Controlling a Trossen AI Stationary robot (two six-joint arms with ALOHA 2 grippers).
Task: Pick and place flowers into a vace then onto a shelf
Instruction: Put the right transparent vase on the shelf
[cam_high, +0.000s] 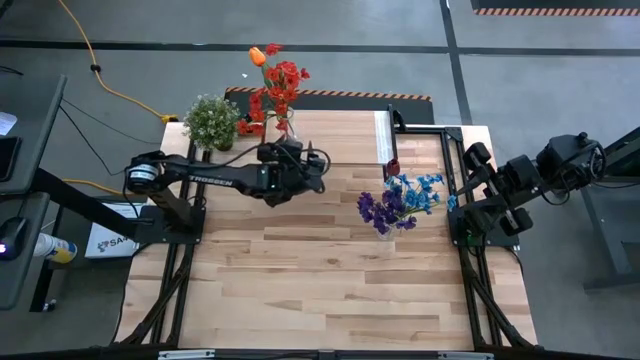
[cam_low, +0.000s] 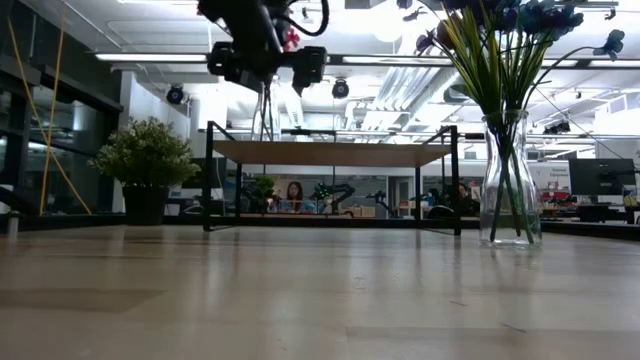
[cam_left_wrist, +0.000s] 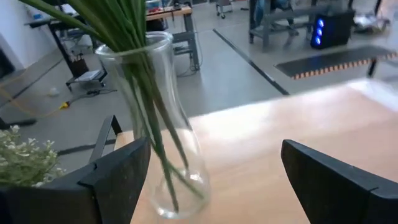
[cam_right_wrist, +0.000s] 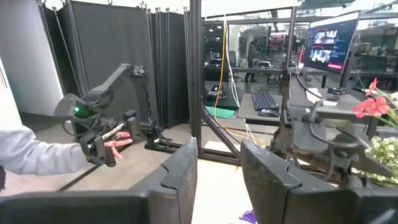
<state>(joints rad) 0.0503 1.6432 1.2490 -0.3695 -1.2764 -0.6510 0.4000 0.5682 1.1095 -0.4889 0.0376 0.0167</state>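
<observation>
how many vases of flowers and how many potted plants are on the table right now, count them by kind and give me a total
Clear glass vases holding flowers: 2, one with red and orange flowers on the light wood shelf, one with purple and blue flowers.
Bushy pale-green potted plants: 1.
Total: 3.

Overhead looks straight down, low camera level across table (cam_high: 330, 280) — both perhaps sharing the shelf (cam_low: 330, 152)

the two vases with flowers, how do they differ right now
The vase of red and orange flowers stands on the shelf, just beyond the open left gripper's fingers. The vase of purple and blue flowers stands on the table, away from both grippers. Both vases are clear glass, upright, holding green stems.
</observation>
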